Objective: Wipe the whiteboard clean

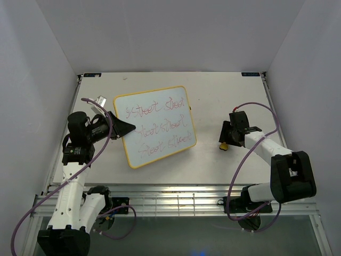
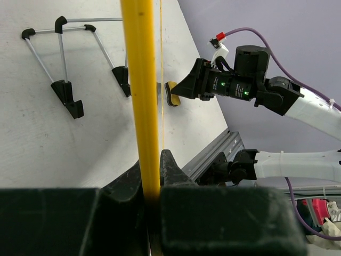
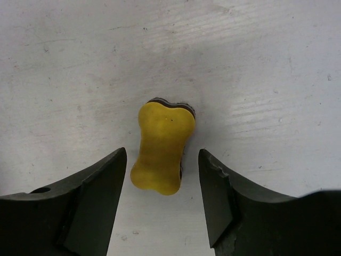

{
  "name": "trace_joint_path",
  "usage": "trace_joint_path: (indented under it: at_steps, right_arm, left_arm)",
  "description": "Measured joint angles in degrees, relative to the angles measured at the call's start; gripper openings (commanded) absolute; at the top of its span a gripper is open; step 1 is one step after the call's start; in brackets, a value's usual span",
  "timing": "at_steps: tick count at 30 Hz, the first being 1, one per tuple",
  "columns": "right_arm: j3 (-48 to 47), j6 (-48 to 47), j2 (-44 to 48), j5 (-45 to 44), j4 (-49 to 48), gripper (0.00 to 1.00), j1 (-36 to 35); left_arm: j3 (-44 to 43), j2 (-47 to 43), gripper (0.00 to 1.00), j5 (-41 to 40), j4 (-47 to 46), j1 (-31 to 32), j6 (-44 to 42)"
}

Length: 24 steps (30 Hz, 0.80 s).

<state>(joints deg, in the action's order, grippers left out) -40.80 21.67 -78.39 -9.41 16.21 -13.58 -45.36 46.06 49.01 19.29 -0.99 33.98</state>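
Locate whiteboard (image 1: 157,128) left of centre on table (image 1: 224,96), left edge pinched in left gripper (image 1: 128,128). Treat as light, stiff, slick-faced; grip by yellow frame only. Note right gripper (image 3: 162,176) spread astride eraser (image 3: 161,152).

Your left arm (image 1: 72,181) rises from the near left corner of the table (image 1: 224,96) and bends inward, with the left gripper (image 1: 128,127) clamped tight on the whiteboard (image 1: 154,125) edge. Your right arm (image 1: 261,146) reaches in from the near right corner, and the right gripper (image 3: 162,160) points down at the table, jaws parted.
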Motion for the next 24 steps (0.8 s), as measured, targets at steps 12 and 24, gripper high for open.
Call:
trace_joint_path:
  at_steps: [12, 24]
  right_arm:
    - [0.0, 0.0, -2.1, -0.1, -0.2, 0.51, -0.1]
    - [0.0, 0.0, -2.8, -0.4, -0.5, 0.51, -0.3]
  left_arm:
    - [0.0, 0.0, 0.00, -0.1, 0.1, 0.0, -0.7]
    - [0.0, -0.1, 0.00, -0.3, 0.4, 2.0, -1.2]
